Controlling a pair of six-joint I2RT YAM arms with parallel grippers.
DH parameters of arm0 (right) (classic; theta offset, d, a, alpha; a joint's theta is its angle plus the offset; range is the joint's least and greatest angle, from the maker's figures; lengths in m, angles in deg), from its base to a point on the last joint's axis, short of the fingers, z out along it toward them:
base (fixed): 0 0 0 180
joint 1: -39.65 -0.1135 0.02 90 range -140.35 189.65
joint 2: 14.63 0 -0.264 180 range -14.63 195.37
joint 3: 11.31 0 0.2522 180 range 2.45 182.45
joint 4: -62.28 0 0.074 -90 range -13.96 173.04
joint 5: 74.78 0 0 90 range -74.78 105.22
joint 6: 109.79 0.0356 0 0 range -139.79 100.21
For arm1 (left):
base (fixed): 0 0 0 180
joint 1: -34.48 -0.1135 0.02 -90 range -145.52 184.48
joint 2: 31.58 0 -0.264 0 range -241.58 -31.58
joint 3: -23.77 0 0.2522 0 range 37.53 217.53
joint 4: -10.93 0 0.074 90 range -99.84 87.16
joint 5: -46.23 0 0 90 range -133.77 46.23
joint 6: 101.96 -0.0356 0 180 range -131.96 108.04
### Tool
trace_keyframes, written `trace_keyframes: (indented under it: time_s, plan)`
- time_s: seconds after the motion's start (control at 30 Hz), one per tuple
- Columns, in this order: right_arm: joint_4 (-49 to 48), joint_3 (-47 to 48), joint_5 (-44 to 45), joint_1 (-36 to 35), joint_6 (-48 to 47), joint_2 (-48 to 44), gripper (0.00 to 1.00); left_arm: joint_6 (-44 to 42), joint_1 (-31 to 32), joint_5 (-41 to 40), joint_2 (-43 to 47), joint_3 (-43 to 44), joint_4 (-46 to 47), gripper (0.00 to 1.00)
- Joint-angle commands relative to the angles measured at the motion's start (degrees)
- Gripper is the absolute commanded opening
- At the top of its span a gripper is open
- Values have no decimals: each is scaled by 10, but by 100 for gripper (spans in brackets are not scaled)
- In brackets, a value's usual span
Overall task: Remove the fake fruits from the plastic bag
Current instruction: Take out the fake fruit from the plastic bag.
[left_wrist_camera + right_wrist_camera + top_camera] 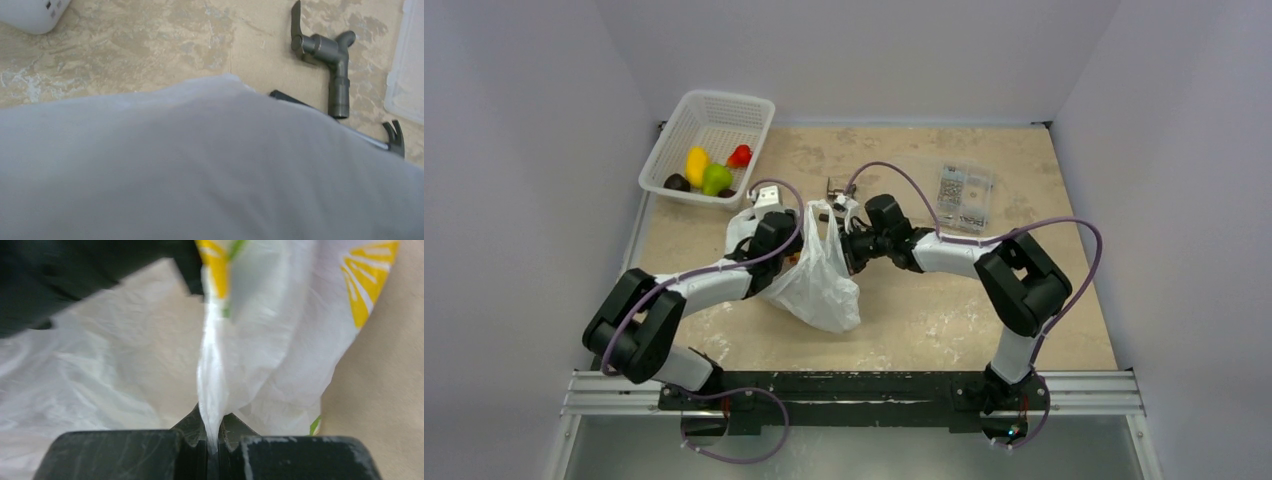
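The plastic bag lies mid-table, white with yellow-green marks, its top lifted. My right gripper is shut on a bunched strip of the bag; in the right wrist view the film runs down between the closed gripper. My left gripper is inside the bag's open mouth. In the left wrist view the bag hides its fingers. Fake fruits lie in the white mesh basket: yellow, green, red and dark brown. A bit of orange-red fruit inside the bag shows.
A grey metal tap fitting and a small black hammer lie just beyond the bag. A clear flat box of small parts stands at the back right. White walls close in the table on three sides.
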Motion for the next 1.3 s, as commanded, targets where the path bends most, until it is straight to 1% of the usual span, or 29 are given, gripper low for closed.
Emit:
trace_keyframes:
  time_s: [0.0, 0.1, 0.2, 0.33, 0.4, 0.47, 0.57, 0.67, 0.77, 0.87, 0.97, 1.03, 1.1, 1.2, 1.27]
  plan:
    - [-77, -44, 93, -1, -33, -24, 0, -20, -2, 93, 80, -50, 0, 5]
    - [-121, -73, 130, -3, -33, -45, 0, 0, -2, 161, 154, -81, -41, 4]
    - [-153, -95, 169, -14, -43, -61, 0, 20, -2, 236, 232, -105, -78, 0]
    - [-211, -126, 197, -26, -43, -64, 0, 35, -2, 307, 316, -118, -112, 0]
    - [-246, -145, 209, -26, -36, -68, 0, 35, -2, 321, 346, -116, -140, 0]
    - [-272, -166, 222, -28, -37, -81, 0, 34, -2, 326, 377, -112, -192, 0]
    - [-315, -201, 241, -28, -43, -104, 0, 36, -2, 340, 417, -114, -223, 0]
    - [-332, -210, 232, -28, -51, -110, 0, 41, -2, 358, 446, -112, -252, 0]
    - [-351, -219, 217, -27, -56, -113, 0, 36, -2, 359, 483, -101, -299, 0]
    - [-378, -221, 188, -26, -49, -106, 0, 25, -2, 336, 522, -79, -357, 0]
    - [-377, -218, 166, -26, -55, -108, 0, 11, -2, 326, 548, -54, -400, 0]
    - [-373, -216, 166, -24, -54, -105, 0, 6, -2, 323, 559, -33, -428, 0]
    - [-368, -211, 169, -22, -50, -99, 0, 2, -2, 302, 567, -10, -467, 0]
    - [-368, -209, 163, -21, -51, -100, 0, -12, -2, 262, 576, 12, -479, 0]
    - [-364, -207, 162, -22, -53, -100, 0, -23, -2, 234, 572, 21, -462, 0]
